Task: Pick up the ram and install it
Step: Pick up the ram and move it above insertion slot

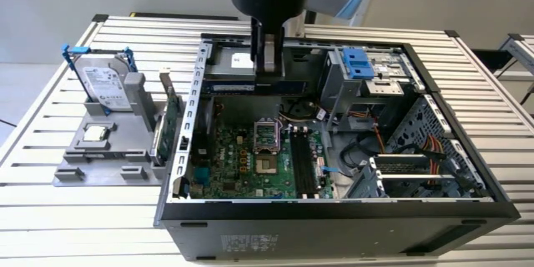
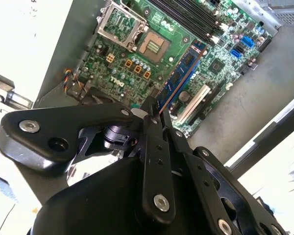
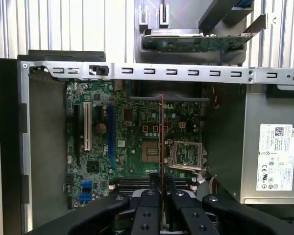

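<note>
Ram (image 1: 225, 86) in the air, clamped at about mid-length in gripper (image 1: 267, 74). Fingers pressed together on both flat faces, stick hanging edge-down over far end of open case (image 1: 334, 226). Long axis runs across, exterior view's left to right. Memory slots (image 1: 304, 161) sit on motherboard (image 1: 242, 167) toward near side, to exterior view's right of CPU socket (image 1: 265, 137), and run near-to-far. So stick looks crosswise to slots. First wrist view agrees: ram edge reads as a thin line at right angles to the dark slot rows (image 3: 132, 183). Main worry, my judgement: if it goes down w/o being turned to match, contact edge lands across slot walls or on socket instead of in a slot, and could chip board or bend pins. Second worry: notch orientation. Can't tell which way round it sits; wrong way = won't seat, and extra push may crack it. Third: grip is on a thin, slick board at one spot only. Any tilt and one end meets slot first, so stick may pivot or slip in fingers. Slot end latches too small to judge; closed ones would block seating. Orange cables (image 1: 379, 136) on exterior view's right of case are well apart from ram, low risk. Hard drive (image 1: 107, 85) and green expansion card (image 1: 171, 123) by grey holder (image 1: 92, 173) at exterior view's left, outside case, not in the way.
</note>
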Tool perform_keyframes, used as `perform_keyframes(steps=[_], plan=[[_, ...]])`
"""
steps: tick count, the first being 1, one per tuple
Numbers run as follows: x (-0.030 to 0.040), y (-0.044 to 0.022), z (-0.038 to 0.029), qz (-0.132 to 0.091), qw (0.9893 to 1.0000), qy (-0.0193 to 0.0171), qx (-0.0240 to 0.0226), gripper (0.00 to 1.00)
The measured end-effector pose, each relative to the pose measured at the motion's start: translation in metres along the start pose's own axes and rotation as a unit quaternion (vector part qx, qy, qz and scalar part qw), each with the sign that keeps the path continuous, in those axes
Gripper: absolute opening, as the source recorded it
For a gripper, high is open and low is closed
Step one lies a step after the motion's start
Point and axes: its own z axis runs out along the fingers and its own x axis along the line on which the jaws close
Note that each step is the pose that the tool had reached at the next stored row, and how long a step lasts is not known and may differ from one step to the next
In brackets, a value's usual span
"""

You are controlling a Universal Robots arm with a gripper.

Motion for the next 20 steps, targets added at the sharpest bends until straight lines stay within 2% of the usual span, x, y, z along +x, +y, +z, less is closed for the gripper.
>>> perform_keyframes(steps=[8,20], plan=[[0.0,-0.0078,0.0001,0.0,1.0,0.0,0.0,0.0],[-0.0002,-0.025,0.0002,0.0,1.0,0.0,0.0,0.0]])
